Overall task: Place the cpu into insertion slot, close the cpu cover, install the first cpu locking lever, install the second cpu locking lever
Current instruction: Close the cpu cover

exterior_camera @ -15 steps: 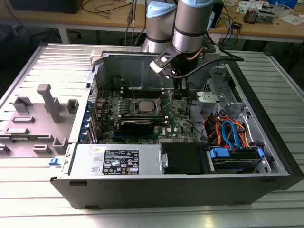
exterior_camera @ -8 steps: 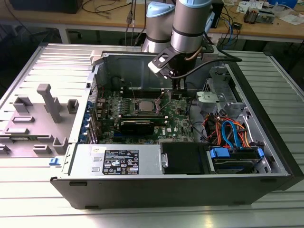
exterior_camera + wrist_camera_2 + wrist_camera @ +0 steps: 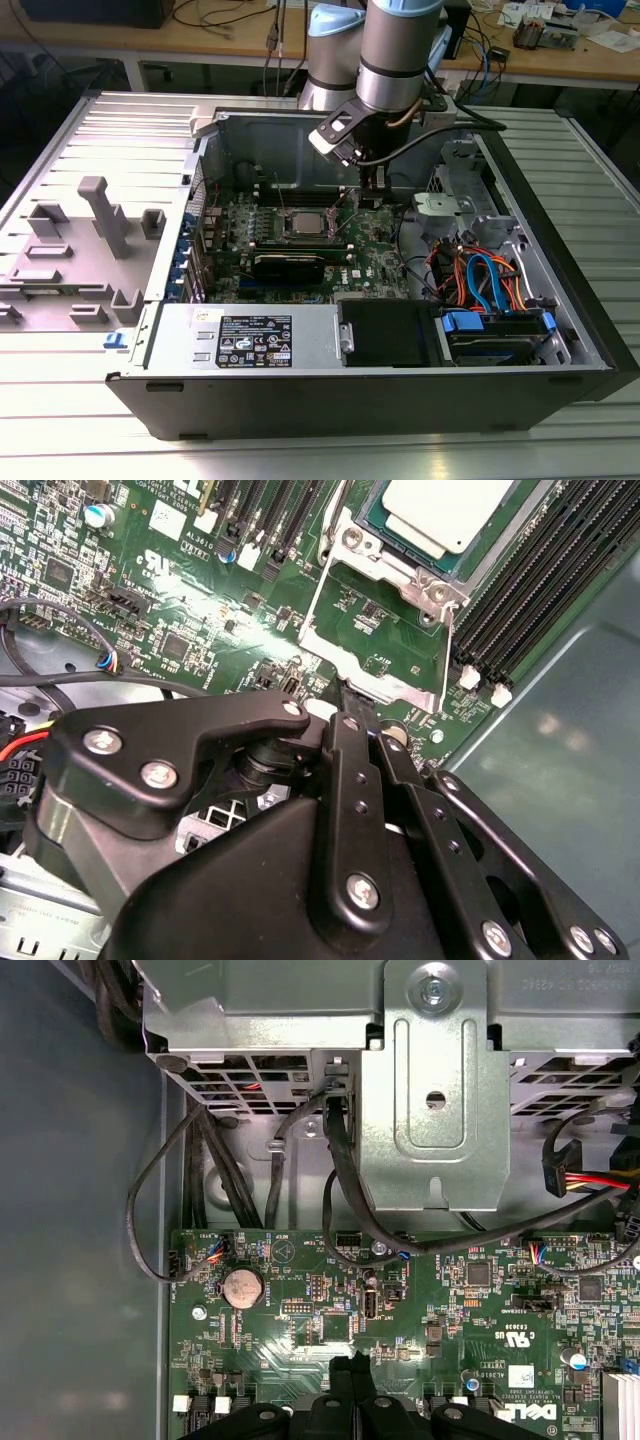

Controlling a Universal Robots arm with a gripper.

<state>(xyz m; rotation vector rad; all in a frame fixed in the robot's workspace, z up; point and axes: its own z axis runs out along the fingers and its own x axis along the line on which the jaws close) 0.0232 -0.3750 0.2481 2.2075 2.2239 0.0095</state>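
The cpu [image 3: 440, 510], a flat square with a silver-grey top, lies in the insertion slot [image 3: 400, 565] on the green board; in the exterior view the cpu [image 3: 304, 222] is mid-board. The cpu cover [image 3: 395, 685], a thin silver frame, is swung open away from the slot, and green board shows through its window. My gripper [image 3: 347, 702] is shut, its black tips together at the cover's free edge. In the exterior view the gripper [image 3: 373, 195] hangs just to the exterior view's right of the slot. In the first wrist view the gripper [image 3: 350, 1368] is close over the board.
Long black memory slots [image 3: 540, 590] run beside the slot. A metal drive cage [image 3: 430, 1090] with black cables [image 3: 340, 1190] stands past the board's edge. The case wall [image 3: 300, 130] rises behind the arm. A power supply [image 3: 260, 340] fills the front.
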